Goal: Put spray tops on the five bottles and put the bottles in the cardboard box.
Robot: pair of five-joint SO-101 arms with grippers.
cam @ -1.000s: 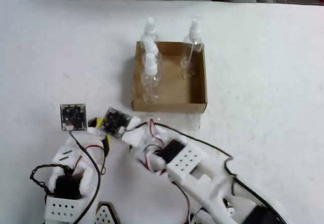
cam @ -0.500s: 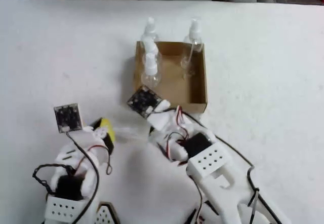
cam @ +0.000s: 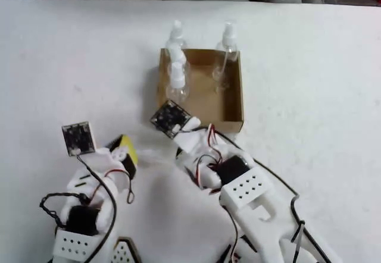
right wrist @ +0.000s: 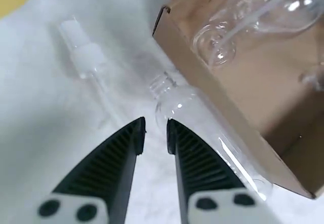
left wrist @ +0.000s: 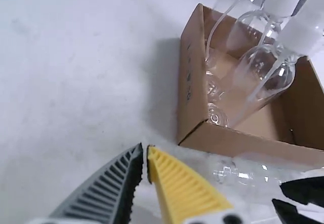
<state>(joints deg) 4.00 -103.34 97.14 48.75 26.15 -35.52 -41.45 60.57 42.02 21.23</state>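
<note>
The cardboard box (cam: 231, 99) sits mid-table with several clear bottles (cam: 177, 83) upright inside, each wearing a white spray top. In the right wrist view, a capless clear bottle (right wrist: 202, 120) lies on the table along the box's (right wrist: 238, 100) outer wall. A loose spray top (right wrist: 83, 57) lies beside it. My right gripper (right wrist: 154, 128) hovers just short of the bottle's neck, its black fingers narrowly open and holding nothing. My left gripper (left wrist: 145, 153), with one grey and one yellow finger, is shut and empty near the box's corner (left wrist: 190, 82). The lying bottle (left wrist: 238, 173) is close by.
Both arms crowd the table's near side; the right arm (cam: 244, 185) reaches in front of the box and the left arm (cam: 89, 191) stands beside it. White table (cam: 309, 66) stretches around the box on the far, left and right sides.
The right arm has swung from beside the left gripper over to the box's front wall. The left gripper has drawn back slightly. Little has moved in the last half second.
</note>
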